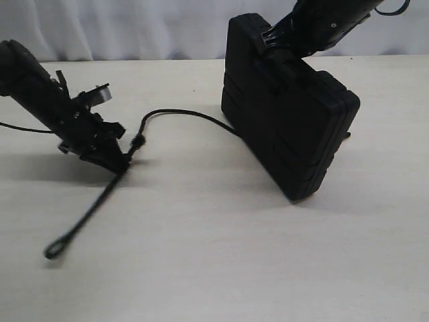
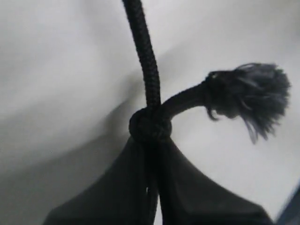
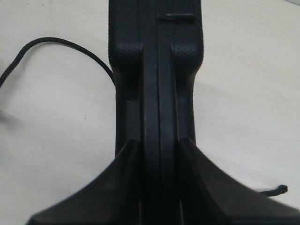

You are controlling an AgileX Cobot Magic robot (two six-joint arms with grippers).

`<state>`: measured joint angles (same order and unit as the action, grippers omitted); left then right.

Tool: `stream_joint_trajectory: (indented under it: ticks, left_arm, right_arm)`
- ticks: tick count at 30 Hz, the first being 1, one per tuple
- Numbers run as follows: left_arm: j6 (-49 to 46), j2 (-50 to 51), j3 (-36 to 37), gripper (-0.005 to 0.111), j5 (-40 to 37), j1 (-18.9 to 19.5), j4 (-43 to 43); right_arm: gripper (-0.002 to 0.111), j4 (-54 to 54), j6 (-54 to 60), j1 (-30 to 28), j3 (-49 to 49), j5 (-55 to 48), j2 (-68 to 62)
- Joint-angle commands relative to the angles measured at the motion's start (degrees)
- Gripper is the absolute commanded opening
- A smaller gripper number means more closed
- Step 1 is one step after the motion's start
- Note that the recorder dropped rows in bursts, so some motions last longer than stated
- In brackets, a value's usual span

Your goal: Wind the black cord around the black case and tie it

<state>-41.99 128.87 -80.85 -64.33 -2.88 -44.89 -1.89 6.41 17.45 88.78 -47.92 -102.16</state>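
In the exterior view we see the left gripper (image 1: 125, 162) low over the pale table (image 1: 221, 268), closed on a thin, braided black cord (image 1: 175, 111) just beside its knot (image 1: 137, 141). From there the cord's looped end (image 1: 53, 251) lies nearer and further left. The rest arcs right to the flat, rectangular, matte hard-plastic black case (image 1: 288, 127). The right gripper (image 1: 276, 41) clamps the handle on the far top edge of the case, which hangs tilted at the right. We cannot tell whether its low corner touches the table.

In the left wrist view, both fingers (image 2: 112, 187) meet on the cord directly under the knot (image 2: 150, 124), and a frayed tuft (image 2: 251, 91) sticks out sideways.

In the right wrist view, the fingers (image 3: 108, 187) close on the handle on the case's narrow side (image 3: 157, 70), gripping it. The cord (image 3: 61, 44) curves away behind the case.
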Motion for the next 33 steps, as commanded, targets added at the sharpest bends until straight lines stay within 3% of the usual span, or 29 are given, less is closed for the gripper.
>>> stream_joint_trajectory:
  ticks: [1,6,8,16,20,25,33]
  left_arm:
    - [-1.44,0.76,0.07,0.019,-5.51,-4.07,-8.85]
    - [-7.54,0.63,0.07,0.058,-4.96,-6.52,-8.23]
    - [-9.38,0.03,-0.54,0.063,-4.96,-6.52,-6.93]
    - [-8.92,-5.49,-8.58,0.063,-5.41,-6.52,11.76]
    - [-28.2,-8.39,-8.81,0.061,-5.63,-7.22,11.29]
    - [-52.43,-9.53,-8.52,0.045,-5.63,-11.21,15.32]
    - [-55.18,-6.81,-8.43,0.045,-0.05,-20.3,37.26]
  right_arm:
    - [0.004,0.91,-0.03,0.06,-0.53,-3.41,-0.35]
    - [0.004,0.91,-0.17,0.06,-0.53,-3.93,-0.35]
    - [0.004,0.91,-0.17,0.06,-0.53,-4.02,-0.35]
    - [0.004,0.91,-0.17,0.06,-0.53,-4.02,-0.35]
    - [0.004,0.91,-0.17,0.06,-0.53,-4.07,-0.35]
    - [0.004,0.91,-0.17,0.06,-0.53,-4.35,-0.35]
    - [0.004,0.91,-0.03,0.06,-0.53,-4.44,-0.35]
